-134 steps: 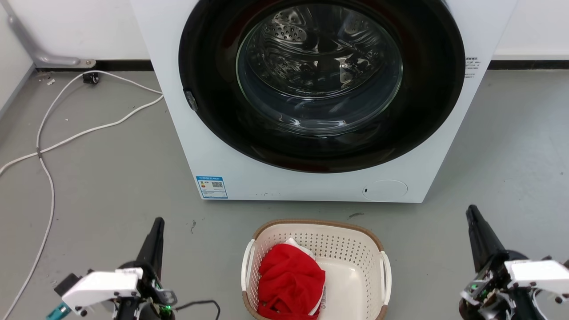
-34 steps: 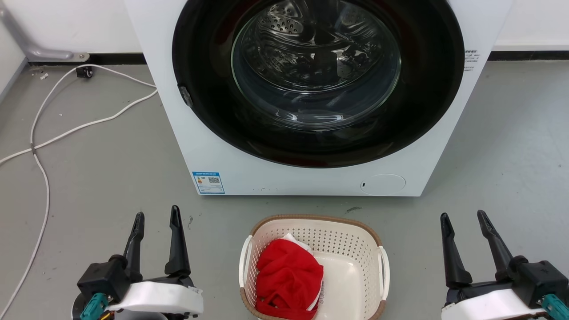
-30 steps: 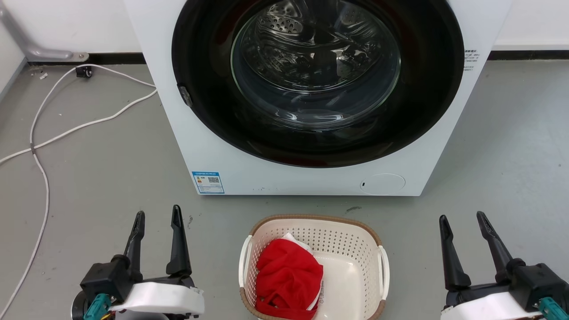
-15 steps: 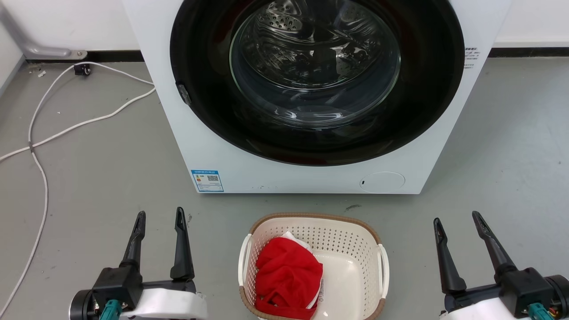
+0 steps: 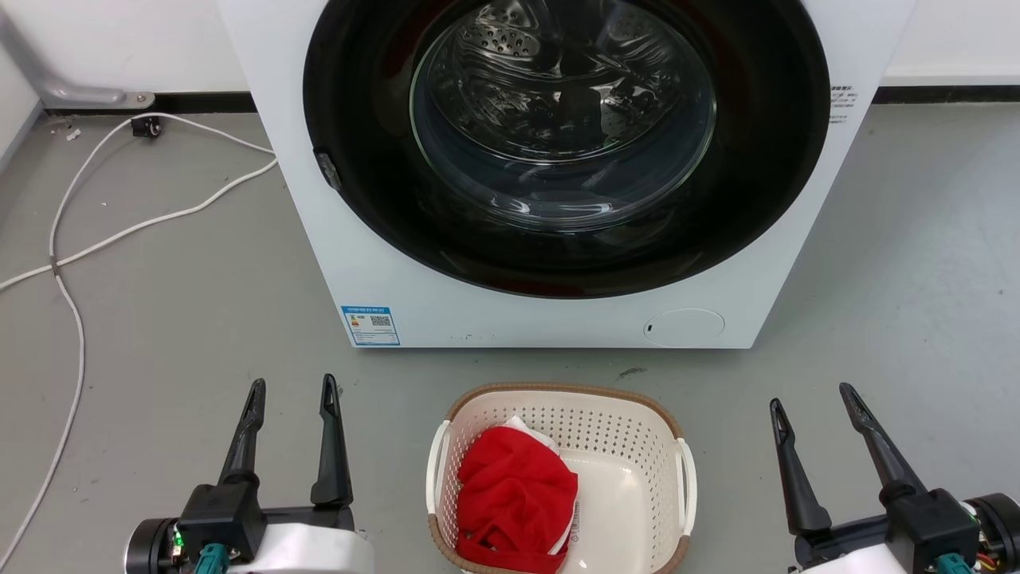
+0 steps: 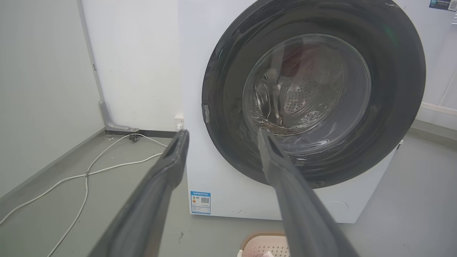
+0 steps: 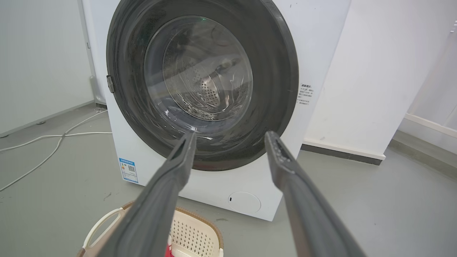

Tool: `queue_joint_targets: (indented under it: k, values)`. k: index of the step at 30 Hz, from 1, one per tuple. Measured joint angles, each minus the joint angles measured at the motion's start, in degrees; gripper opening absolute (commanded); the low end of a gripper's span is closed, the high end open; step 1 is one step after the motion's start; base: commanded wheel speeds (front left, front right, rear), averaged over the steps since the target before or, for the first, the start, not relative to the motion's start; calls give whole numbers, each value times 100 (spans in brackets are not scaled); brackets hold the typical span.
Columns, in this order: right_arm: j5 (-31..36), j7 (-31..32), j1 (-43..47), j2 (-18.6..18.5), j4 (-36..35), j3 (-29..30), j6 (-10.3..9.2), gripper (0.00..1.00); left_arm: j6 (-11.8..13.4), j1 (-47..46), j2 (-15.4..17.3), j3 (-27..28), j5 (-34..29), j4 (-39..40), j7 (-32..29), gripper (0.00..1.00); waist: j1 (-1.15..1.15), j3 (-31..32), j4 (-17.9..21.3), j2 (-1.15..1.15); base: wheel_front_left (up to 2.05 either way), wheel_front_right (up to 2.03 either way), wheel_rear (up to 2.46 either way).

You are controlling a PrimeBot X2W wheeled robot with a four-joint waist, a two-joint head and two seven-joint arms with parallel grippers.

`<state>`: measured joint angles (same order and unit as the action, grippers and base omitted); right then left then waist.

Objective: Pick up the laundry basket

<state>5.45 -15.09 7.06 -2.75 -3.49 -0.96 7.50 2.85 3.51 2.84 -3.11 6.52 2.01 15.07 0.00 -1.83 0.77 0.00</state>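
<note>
Two grippers, fingers spread wide: the left gripper [image 5: 292, 383] and right gripper [image 5: 810, 396] flank the laundry basket [image 5: 613, 434], well apart from its handles. It sits on the floor [image 5: 159, 319] just before the washing machine [image 5: 351, 263], near edge cut off in the head view. Inside, a red garment [image 5: 518, 498] mostly hides a white cloth [image 5: 532, 434].

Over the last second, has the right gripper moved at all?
Yes, slightly: the right gripper has drifted left in the head view, narrowing its gap to the laundry basket, which has kept its place in that view.
</note>
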Motion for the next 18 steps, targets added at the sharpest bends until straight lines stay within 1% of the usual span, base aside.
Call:
queue_joint_targets:
  k: [18]
  values:
    - [-10, 0, -8, -1, 9, 22, 0, 100, 67, -29, 0, 11, 12, -69, 0, 100, 0, -55, -7, 0, 0, 0, 0]
